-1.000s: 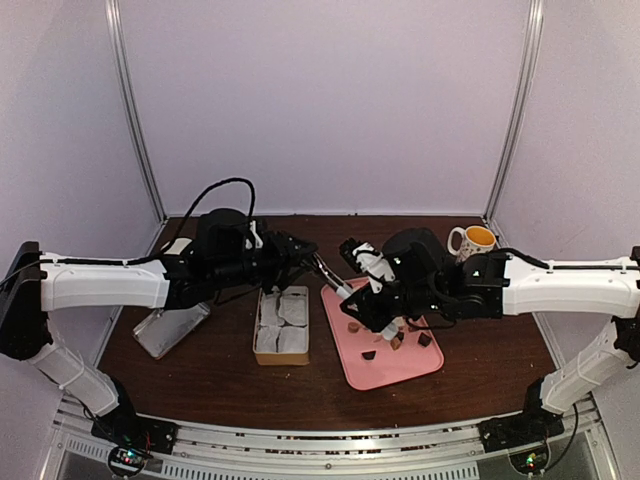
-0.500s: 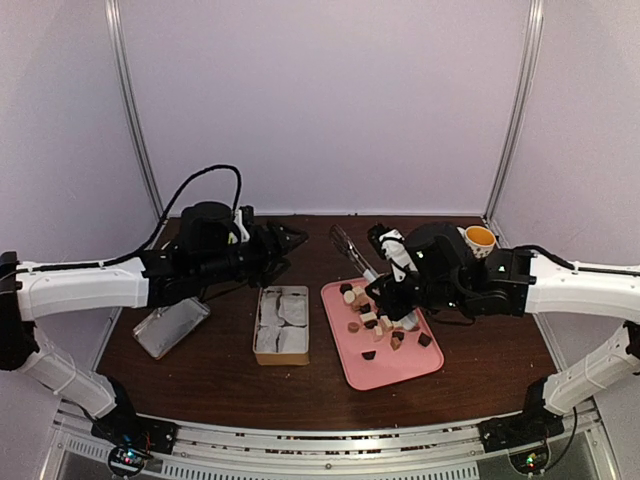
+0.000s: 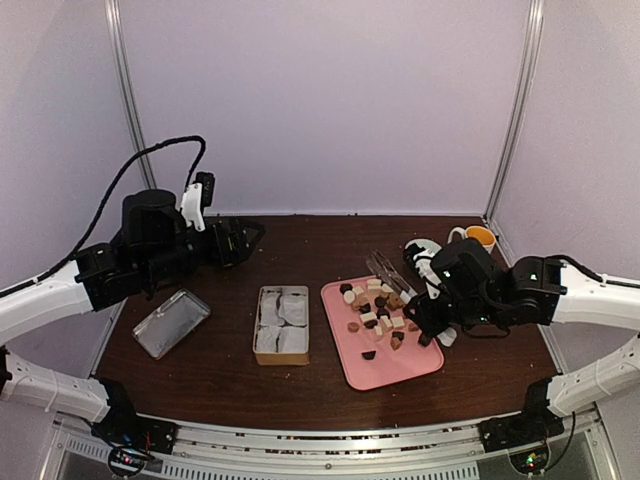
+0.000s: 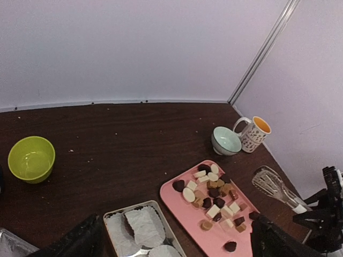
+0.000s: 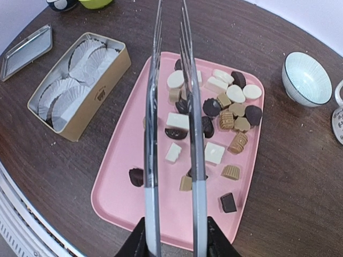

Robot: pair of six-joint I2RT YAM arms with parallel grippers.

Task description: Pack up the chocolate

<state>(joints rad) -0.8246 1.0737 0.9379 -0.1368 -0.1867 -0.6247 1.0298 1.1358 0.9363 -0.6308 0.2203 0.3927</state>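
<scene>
the right gripper [image 5: 174, 243] is clamping the handle end of a pair of clear plastic tongs [image 5: 151, 134]. the two blades of the tongs are standing a little apart with nothing between them, hanging above the tray without touching any piece.

the small bite-size chocolates [image 5: 214, 120], dark brown, caramel and cream-white, are lying loose on a flat pink plastic tray [image 5: 115, 187]. most are bunching together toward its far half. a few are sitting alone nearer the robot, such as a dark rounded piece [image 5: 136, 175] and a dark square one [image 5: 229, 202].

none is showing in the tan rectangular tin [image 5: 99, 93] lined with white pleated paper cups [image 5: 67, 93], which is sitting just beside the tray on the left. the left gripper [image 3: 238, 240] is hovering well apart from both, fingers spread wide and carrying nothing.

i am judging each chocolate to be very light and stiff, though easy to scuff or dent under a hard pinch, and smooth enough to be slipping against clear plastic. the rounded ones are looking likely to squirt out sideways, so the blades should be closing across the widest middle. the cube-like ones are offering two flat opposite faces, which is the safer hold.

the lone pieces are giving the blades room on both sides, while those in the cluster are touching neighbours that could get nudged. the paper cups are looking flimsy, so a gentle drop may be suiting them better than a push.
</scene>
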